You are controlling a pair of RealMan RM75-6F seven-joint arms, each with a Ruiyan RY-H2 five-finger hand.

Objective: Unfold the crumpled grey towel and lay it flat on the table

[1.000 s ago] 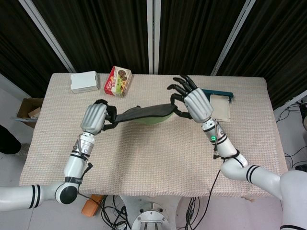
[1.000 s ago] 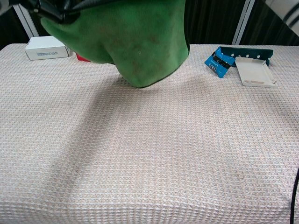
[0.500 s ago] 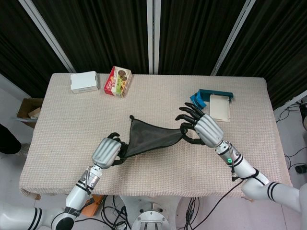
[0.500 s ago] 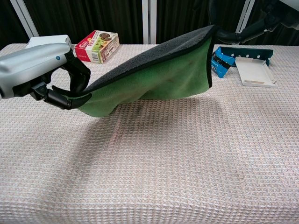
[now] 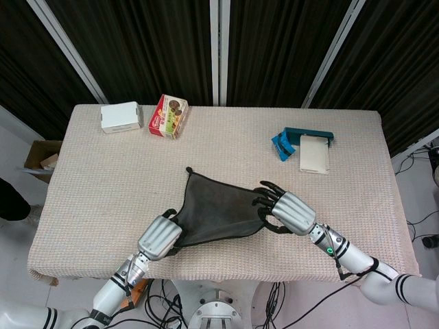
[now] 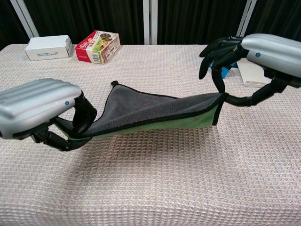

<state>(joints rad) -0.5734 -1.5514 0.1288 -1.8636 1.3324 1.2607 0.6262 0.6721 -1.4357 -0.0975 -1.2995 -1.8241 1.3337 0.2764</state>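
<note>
Grey towel [image 5: 218, 209] is stretched between left hand [image 5: 160, 237] and right hand [image 5: 288, 211], each pinching a near corner; far corner already rests on the table [image 5: 89, 178].

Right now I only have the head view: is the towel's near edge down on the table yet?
Observer: No. In the chest view the towel's near edge hangs above the table, strung between both hands; only the far corner seems to rest on it.
Operator: Which end is higher?
Observer: The end pinched by the right hand. The left hand holds its corner lower, close to the table.
Operator: Which face is up?
Observer: Grey is up; the underside showing along the lifted edge is green.
</note>
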